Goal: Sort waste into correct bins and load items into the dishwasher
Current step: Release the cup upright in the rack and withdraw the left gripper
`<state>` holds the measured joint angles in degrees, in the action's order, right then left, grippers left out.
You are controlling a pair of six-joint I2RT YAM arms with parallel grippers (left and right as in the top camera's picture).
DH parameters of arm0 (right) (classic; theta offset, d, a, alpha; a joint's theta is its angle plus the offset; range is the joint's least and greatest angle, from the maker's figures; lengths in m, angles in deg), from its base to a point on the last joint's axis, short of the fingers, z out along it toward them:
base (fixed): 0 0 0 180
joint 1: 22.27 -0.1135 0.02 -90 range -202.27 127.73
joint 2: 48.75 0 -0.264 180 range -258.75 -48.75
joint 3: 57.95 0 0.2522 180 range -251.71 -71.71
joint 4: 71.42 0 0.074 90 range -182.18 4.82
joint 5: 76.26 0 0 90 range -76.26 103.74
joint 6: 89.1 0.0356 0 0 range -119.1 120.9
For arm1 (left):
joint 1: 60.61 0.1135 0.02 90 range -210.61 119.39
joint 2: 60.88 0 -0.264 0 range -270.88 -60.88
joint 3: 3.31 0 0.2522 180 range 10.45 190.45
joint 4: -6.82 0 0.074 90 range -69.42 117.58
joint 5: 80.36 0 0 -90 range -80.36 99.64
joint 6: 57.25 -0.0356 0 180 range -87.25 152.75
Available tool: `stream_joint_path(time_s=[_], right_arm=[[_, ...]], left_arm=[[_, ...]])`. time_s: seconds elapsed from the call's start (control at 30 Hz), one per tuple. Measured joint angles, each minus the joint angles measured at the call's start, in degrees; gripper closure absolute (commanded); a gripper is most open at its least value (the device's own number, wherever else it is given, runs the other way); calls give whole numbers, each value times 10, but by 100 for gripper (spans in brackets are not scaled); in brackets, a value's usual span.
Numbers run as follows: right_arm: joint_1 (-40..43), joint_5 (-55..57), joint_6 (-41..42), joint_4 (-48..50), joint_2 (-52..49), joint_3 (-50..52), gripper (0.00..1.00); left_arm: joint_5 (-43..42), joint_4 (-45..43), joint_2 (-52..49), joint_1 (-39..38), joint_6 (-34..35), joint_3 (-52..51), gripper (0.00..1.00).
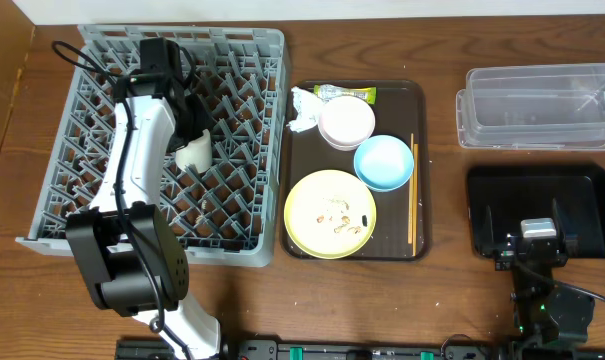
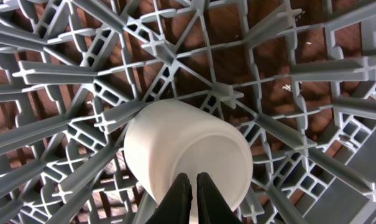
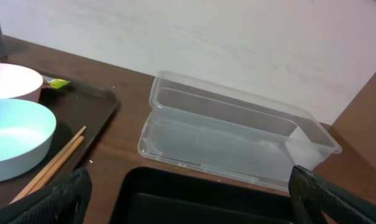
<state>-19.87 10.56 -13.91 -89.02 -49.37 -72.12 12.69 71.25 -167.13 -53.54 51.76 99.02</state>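
Two fingers of the left gripper (image 2: 192, 178) sit pressed together against the small cream cup (image 2: 181, 140), tilted among the grey rack's (image 1: 252, 240) pegs (no real grip shows). Best seat it mouth-down between pegs. The right gripper (image 3: 189, 185) gapes over the black bin (image 1: 582, 200).

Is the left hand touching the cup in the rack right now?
Cannot tell. In the left wrist view the shut left hand overlaps the cream cup, but neither contact nor a gap shows plainly. The overhead view is too small to settle it.
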Motion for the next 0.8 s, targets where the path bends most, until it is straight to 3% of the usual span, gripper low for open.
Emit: stream_joint_path(time_s=[0.33,0.43,0.47,0.53,0.57,0.8], right_arm=[[0,0,0,0,0,0,1],[0,0,0,0,0,0,1],[0,0,0,0,0,0,1],[0,0,0,0,0,0,1],[0,0,0,0,0,0,1],[0,0,0,0,0,0,1]], left_arm=[[60,37,14,44,18,0,91],[68,50,61,70,33,-1,83],[62,50,80,72,37,-1,62],[21,47,146,71,42,-1,39],[-21,46,175,70,45,-1,33],[-261,47,240,-5,51,0,32]])
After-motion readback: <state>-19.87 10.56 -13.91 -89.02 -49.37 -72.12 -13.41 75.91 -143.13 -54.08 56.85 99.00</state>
